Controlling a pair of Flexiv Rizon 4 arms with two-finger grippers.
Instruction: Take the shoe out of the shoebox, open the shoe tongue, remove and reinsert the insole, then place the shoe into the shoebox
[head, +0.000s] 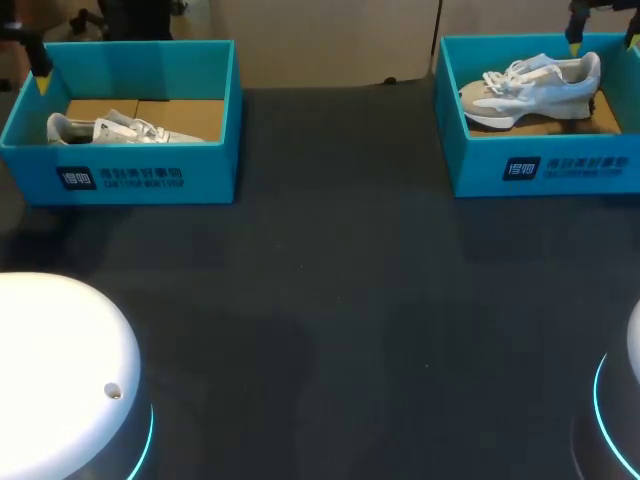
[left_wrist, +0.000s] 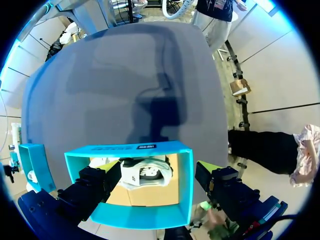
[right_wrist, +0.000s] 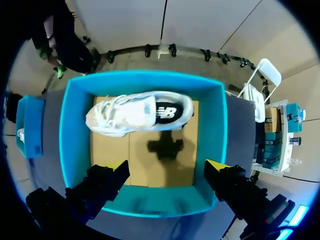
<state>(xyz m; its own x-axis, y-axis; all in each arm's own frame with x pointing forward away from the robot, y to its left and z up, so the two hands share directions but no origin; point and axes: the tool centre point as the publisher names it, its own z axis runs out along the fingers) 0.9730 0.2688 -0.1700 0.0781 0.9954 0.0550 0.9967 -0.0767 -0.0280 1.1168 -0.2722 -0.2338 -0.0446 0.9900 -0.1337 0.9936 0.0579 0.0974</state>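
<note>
well apart in the counter's (head: 330, 300) far corners: left box (head: 205, 175) with left shoe (head: 105, 130), right box (head: 585, 172) with right shoe (head: 535, 88). left fingers (left_wrist: 97, 182) and right fingers (right_wrist: 105, 181) hang wide above them. wrist views show box floor the head view hides.

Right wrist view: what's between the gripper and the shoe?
Only the bare cardboard floor of the shoebox, with a shadow on it, separates the right gripper from the white shoe, as the right wrist view shows.

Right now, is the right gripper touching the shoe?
No, the right gripper hangs open above the box, clear of the shoe inside.
</note>
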